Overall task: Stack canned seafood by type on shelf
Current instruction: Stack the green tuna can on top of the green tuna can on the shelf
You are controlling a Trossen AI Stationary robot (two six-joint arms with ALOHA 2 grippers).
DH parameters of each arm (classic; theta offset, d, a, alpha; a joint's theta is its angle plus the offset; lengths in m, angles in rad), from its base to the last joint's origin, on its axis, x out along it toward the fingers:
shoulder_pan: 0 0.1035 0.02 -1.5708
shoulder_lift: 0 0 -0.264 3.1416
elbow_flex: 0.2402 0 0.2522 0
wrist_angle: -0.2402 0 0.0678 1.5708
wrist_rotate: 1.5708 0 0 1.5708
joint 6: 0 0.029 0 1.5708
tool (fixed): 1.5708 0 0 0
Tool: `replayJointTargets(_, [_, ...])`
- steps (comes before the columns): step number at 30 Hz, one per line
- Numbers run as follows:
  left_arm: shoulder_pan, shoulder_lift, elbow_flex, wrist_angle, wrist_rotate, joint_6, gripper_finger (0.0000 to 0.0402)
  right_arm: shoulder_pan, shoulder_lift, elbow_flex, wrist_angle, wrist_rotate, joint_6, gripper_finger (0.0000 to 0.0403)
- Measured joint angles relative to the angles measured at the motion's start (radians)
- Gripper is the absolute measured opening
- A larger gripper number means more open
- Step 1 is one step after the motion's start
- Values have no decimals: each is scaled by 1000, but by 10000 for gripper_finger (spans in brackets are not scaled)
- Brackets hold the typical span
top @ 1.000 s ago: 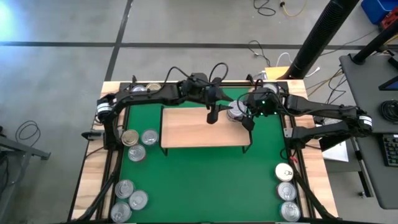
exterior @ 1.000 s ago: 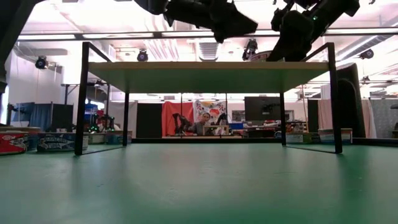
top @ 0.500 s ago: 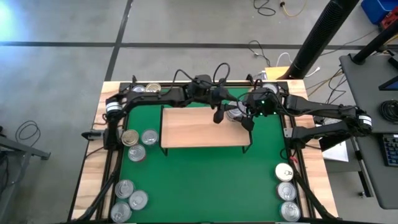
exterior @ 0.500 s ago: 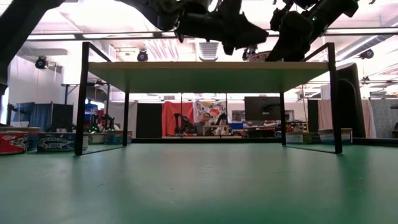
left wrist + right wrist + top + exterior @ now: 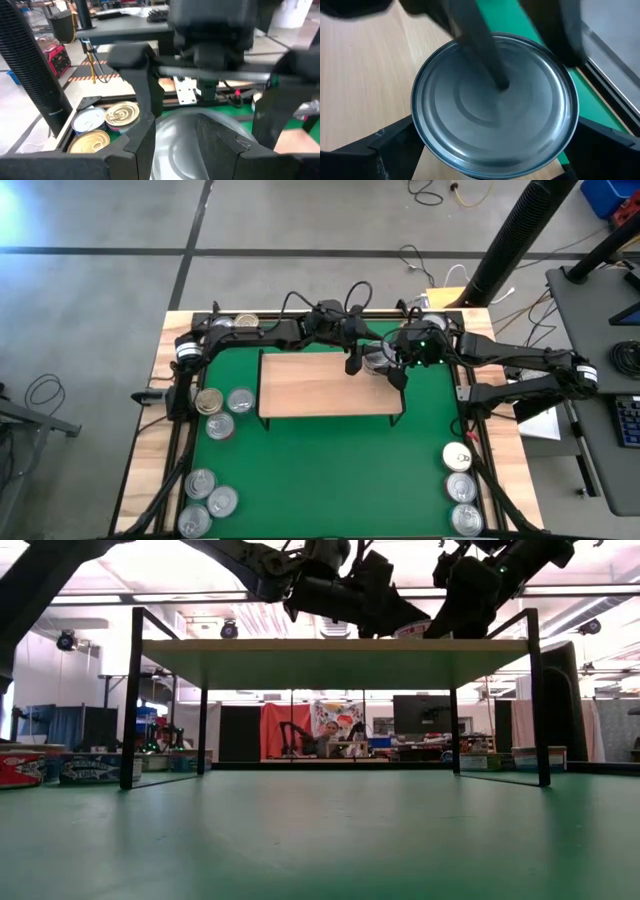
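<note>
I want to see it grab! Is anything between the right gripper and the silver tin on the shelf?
Yes. The left gripper reaches across the silver tin's lid, right where the open right gripper straddles that tin on the shelf.

Your high view is evenly lit, with a pale glare patch on the floor at ten o'clock. In your low view, ceiling lights blow out the upper band; the shelf underside sits in shade. Your left wrist view is blurred only in the near dark arm parts. Your right wrist view shows soft sheen on the silver tin, with near dark parts out of focus.
</note>
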Motion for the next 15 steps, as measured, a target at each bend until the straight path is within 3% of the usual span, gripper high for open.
replayJointTargets(15, [-1,30,2,-10,19,7,126,0,54,4,21,17,-16,400])
